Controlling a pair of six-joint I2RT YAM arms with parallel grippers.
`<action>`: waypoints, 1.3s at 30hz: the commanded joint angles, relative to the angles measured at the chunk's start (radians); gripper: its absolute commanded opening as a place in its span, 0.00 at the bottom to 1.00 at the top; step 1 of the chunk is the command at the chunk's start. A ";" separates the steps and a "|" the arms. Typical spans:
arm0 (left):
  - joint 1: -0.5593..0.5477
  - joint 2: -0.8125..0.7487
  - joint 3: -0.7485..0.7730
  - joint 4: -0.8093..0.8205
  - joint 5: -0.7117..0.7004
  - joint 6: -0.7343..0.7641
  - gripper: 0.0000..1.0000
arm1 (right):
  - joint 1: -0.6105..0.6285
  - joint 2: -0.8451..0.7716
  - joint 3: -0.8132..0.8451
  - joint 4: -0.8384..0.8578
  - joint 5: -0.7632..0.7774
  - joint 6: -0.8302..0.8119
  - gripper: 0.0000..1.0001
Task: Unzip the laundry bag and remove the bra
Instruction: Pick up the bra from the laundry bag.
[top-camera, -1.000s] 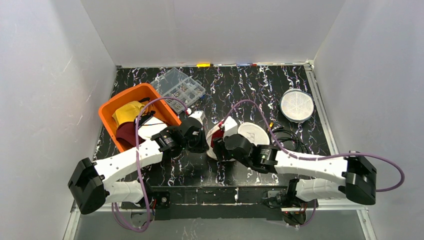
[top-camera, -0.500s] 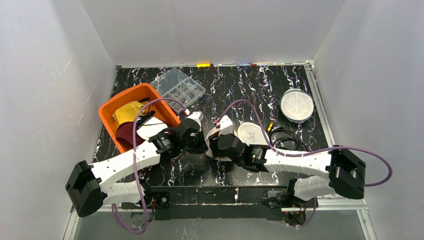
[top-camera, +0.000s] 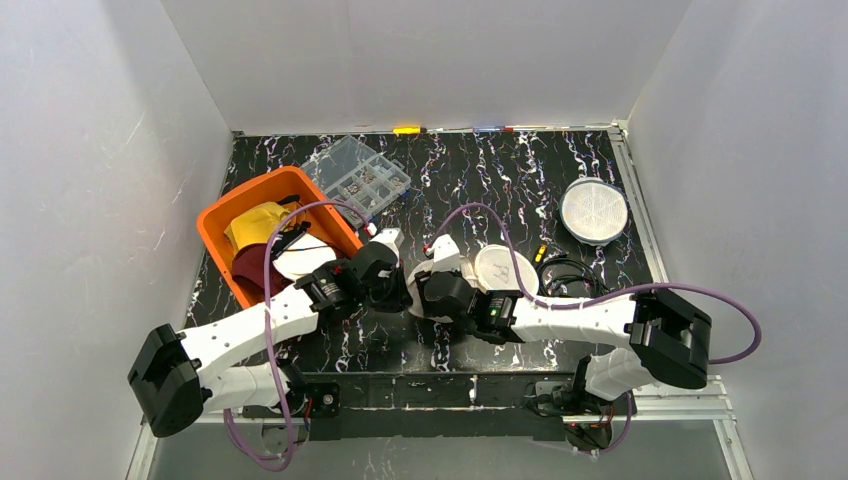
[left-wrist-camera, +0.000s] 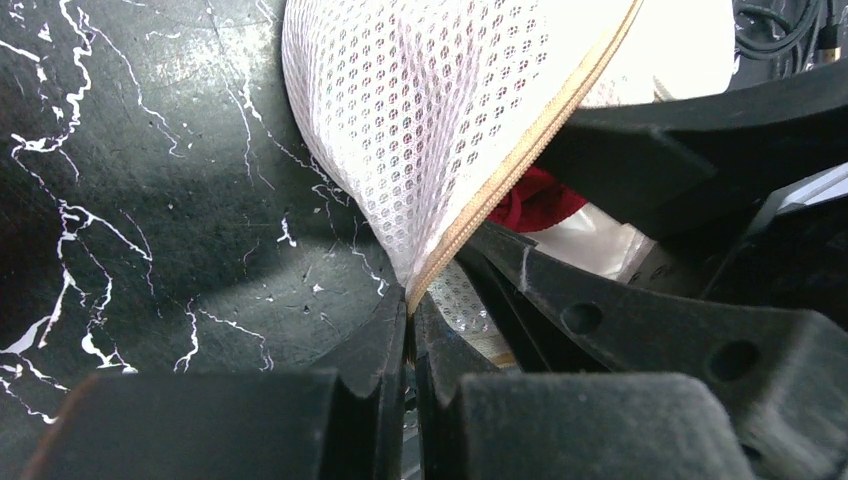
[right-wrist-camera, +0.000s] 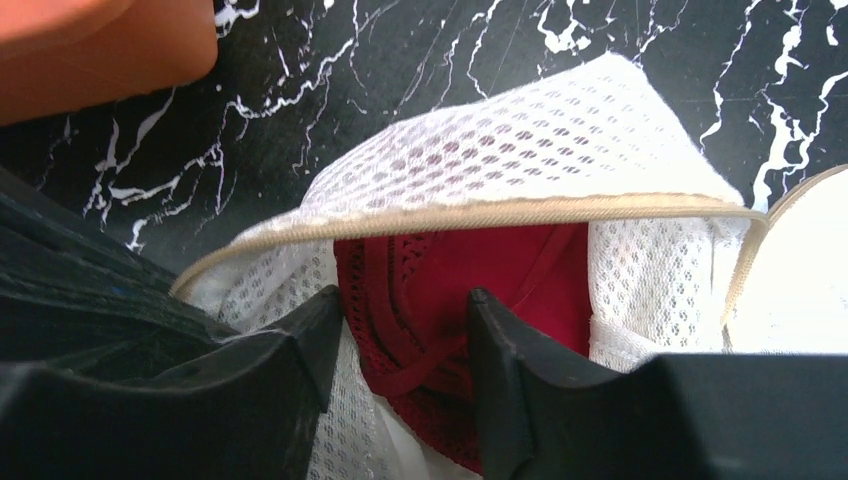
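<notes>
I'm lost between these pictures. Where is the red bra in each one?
Top external: cannot be made out.
Left wrist: red bra right of centre, peeking from the laundry bag.
Right wrist: centre, between the right gripper fingers, under the zip edge.
Shared landmark: the laundry bag's white mesh, in all three views.

The bra (right-wrist-camera: 430, 270) lies in the laundry bag (right-wrist-camera: 520, 150), the bin (top-camera: 243, 190) left of it, seemingly apart.

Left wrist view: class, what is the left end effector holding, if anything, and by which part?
The left end effector pinches the mesh laundry bag by the corner of its tan zipper seam.
</notes>
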 joint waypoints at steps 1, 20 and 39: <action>0.005 -0.023 -0.024 -0.005 0.009 -0.002 0.00 | -0.005 -0.019 0.003 0.105 0.050 0.036 0.61; 0.004 -0.052 -0.066 -0.008 -0.004 -0.013 0.00 | -0.028 -0.036 -0.018 0.091 0.052 0.095 0.15; 0.004 -0.031 -0.068 0.000 -0.025 -0.020 0.00 | -0.029 -0.393 -0.126 -0.039 -0.113 0.033 0.01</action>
